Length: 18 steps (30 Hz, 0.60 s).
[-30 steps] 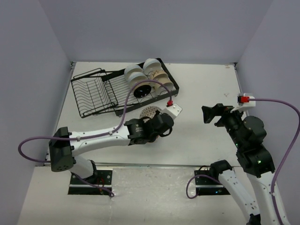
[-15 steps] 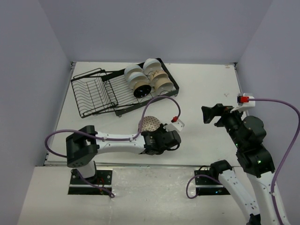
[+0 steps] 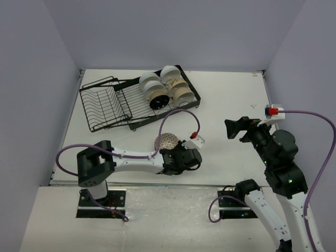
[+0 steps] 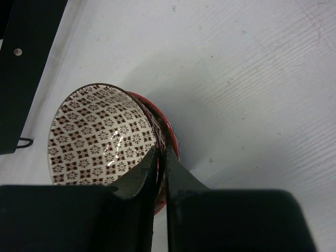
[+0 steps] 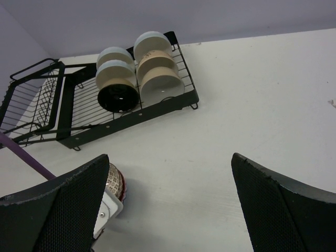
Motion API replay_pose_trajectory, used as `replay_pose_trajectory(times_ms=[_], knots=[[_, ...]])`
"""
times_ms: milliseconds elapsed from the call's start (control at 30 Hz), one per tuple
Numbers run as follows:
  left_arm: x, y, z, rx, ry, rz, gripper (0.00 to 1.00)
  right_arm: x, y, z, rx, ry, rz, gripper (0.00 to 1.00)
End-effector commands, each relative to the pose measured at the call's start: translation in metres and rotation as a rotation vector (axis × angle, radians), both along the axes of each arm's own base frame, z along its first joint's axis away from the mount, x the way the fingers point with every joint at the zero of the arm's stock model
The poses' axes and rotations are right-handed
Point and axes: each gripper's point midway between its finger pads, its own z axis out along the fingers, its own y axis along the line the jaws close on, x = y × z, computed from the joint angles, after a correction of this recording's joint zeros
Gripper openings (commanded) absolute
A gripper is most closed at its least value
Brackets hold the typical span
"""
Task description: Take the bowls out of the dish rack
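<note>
One pale counter [image 3: 231, 105] takes up most of the top view. On it, toward 11 o'clock, the black wire dish rack [image 3: 105, 107] lies at an angle, with its basket section at the 9 o'clock end and its tray of curved dividers at the 3 o'clock end. The left arm [image 3: 131, 156] reaches from its base at 7 o'clock low across the near part of the counter toward the middle. The right arm [image 3: 278, 157] rises at 4 o'clock, well apart from the rack.

The bowls in the rack [image 3: 168, 86] stand on edge in two rows in the tray's 3 o'clock half. Most are white or tan, and one [image 3: 159, 101] at the near end of the 9 o'clock row shows a dark inside.

The right gripper [image 5: 169, 173] has its jaws spread wide with nothing between them, and it faces the rack across bare counter. The left gripper [image 4: 160, 157] has its jaws clamped on the rim of the patterned bowl [image 4: 102, 136], one finger inside and one outside. This bowl is out of the rack, at about 5 o'clock from it and near the counter's middle. It is tilted with its mouth toward the rack, red outside and white with small dark flowers inside. I cannot tell whether it touches the counter.
</note>
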Motion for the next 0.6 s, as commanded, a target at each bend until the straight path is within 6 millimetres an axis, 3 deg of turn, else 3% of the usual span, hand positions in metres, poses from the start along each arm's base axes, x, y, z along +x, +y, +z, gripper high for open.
replay_pose_trajectory(times_ms=[0, 133, 367, 533, 567], knots=[[0.010, -0.002, 0.016, -0.062, -0.066, 0.073, 0.15, 0.001, 0.004, 0.011, 0.008, -0.029, 0.020, 0.99], [0.009, -0.001, 0.022, -0.072, -0.063, 0.075, 0.43, 0.001, 0.004, 0.012, 0.009, -0.032, 0.023, 0.99], [0.009, 0.001, 0.039, -0.083, -0.066, 0.078, 0.52, 0.000, 0.004, 0.012, 0.008, -0.033, 0.024, 0.99], [0.004, -0.006, 0.078, -0.178, -0.048, 0.065, 0.63, 0.001, 0.005, 0.012, 0.008, -0.030, 0.026, 0.99], [0.004, -0.010, 0.090, -0.214, -0.044, 0.061, 0.71, 0.001, 0.005, 0.012, 0.006, -0.031, 0.026, 0.99]])
